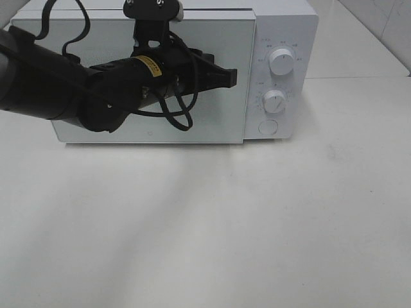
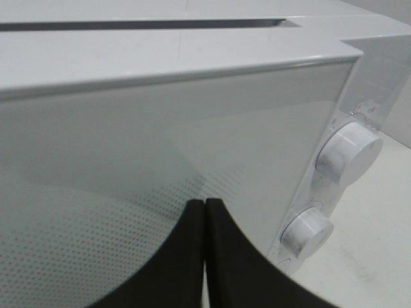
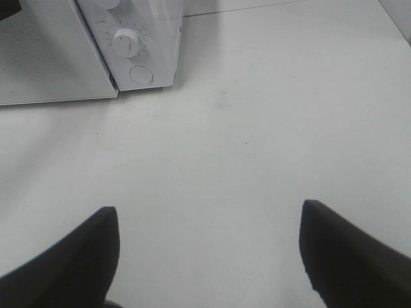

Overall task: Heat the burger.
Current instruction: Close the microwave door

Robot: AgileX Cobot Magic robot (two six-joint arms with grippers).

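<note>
The white microwave (image 1: 286,25) stands at the back of the table with its mirrored door (image 1: 212,119) closed. No burger shows in any view. My left gripper (image 1: 232,77) is shut and empty, held in front of the door's upper right part, pointing toward the control panel. In the left wrist view its fingertips (image 2: 204,212) are pressed together just short of the door (image 2: 128,160). My right gripper (image 3: 209,208) is open and empty above bare table, out of the exterior view.
The panel has an upper knob (image 1: 282,61), a lower knob (image 1: 274,101) and a round button (image 1: 268,126). Both knobs show in the left wrist view (image 2: 350,153) (image 2: 308,232). The white table (image 1: 225,224) spreads in front of the microwave.
</note>
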